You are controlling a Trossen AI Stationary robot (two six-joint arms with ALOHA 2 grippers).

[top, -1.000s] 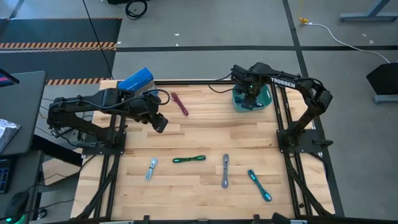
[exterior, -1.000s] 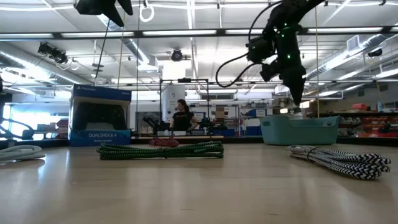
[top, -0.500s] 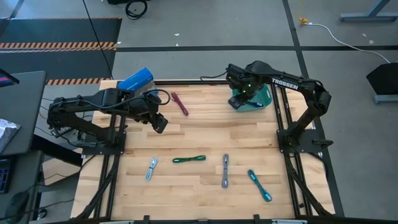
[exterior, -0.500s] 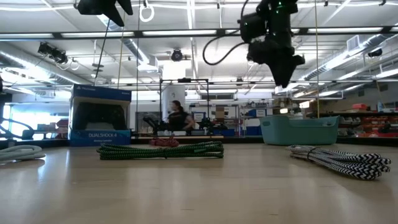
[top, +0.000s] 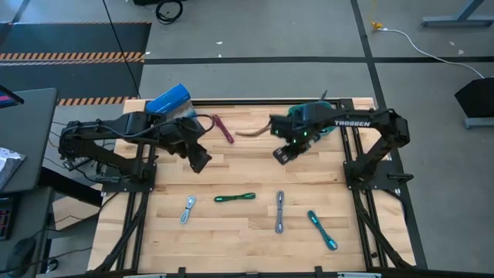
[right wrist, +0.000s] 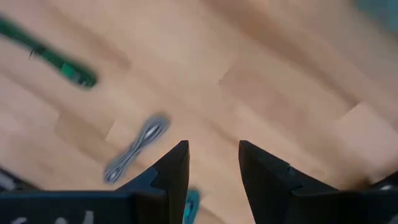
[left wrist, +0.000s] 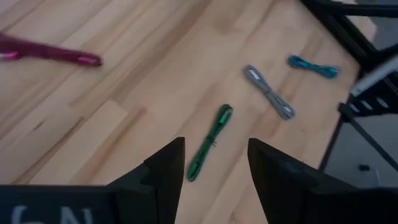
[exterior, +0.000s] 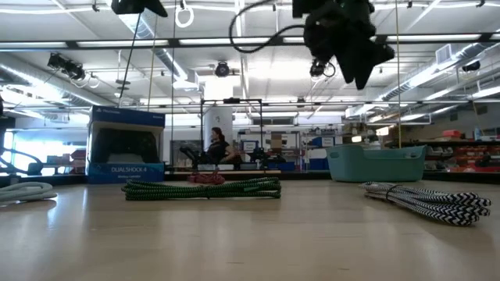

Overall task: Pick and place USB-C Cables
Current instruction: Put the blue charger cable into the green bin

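Observation:
Several bundled USB-C cables lie flat on the wooden table: maroon (top: 224,128) at the far side, and silvery-blue (top: 187,208), green (top: 235,198), grey (top: 279,211) and teal (top: 322,230) toward the near edge. My right gripper (top: 284,154) hangs open high over the table's middle, pointing down, with nothing between its fingers (right wrist: 213,165). My left gripper (top: 199,161) is open too, raised over the left half; the green cable (left wrist: 208,143) shows beyond its fingers.
The teal bin (exterior: 376,164) stands at the far right, partly under my right arm. A blue box (top: 167,99) sits at the far left corner. Black frame rails run along both sides. Bare wood lies between the maroon cable and the near row.
My right gripper has swung from above the teal bin toward the table's left and near side, out over the middle of the table, rising a little and rolling about its own axis. Its fingers have stayed open and empty. No cable has moved.

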